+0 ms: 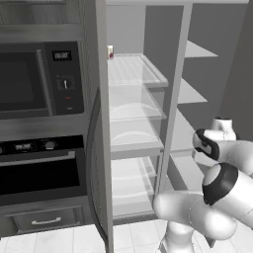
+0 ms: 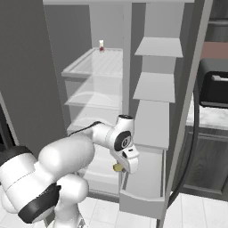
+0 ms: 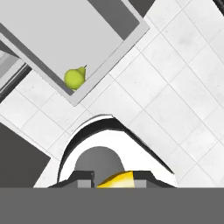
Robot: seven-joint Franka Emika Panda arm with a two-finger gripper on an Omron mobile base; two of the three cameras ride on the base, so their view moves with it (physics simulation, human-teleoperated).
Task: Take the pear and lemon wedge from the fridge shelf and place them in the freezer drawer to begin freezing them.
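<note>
Lemon wedge [image 3: 116,179] pinched in the closed gripper [image 2: 118,168], held in front of the open freezer drawer [image 2: 147,201]. Pear [image 3: 75,78] already lies in a drawer corner, fridge shelf [image 2: 95,67] up top holds a small jar [image 2: 101,45]

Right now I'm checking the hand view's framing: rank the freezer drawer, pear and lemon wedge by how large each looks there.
1. freezer drawer, by far the largest.
2. pear, lying in the drawer's corner.
3. lemon wedge, a sliver at the gripper; it is partly hidden and nearer the camera, so its rank against the pear is unsure.
</note>
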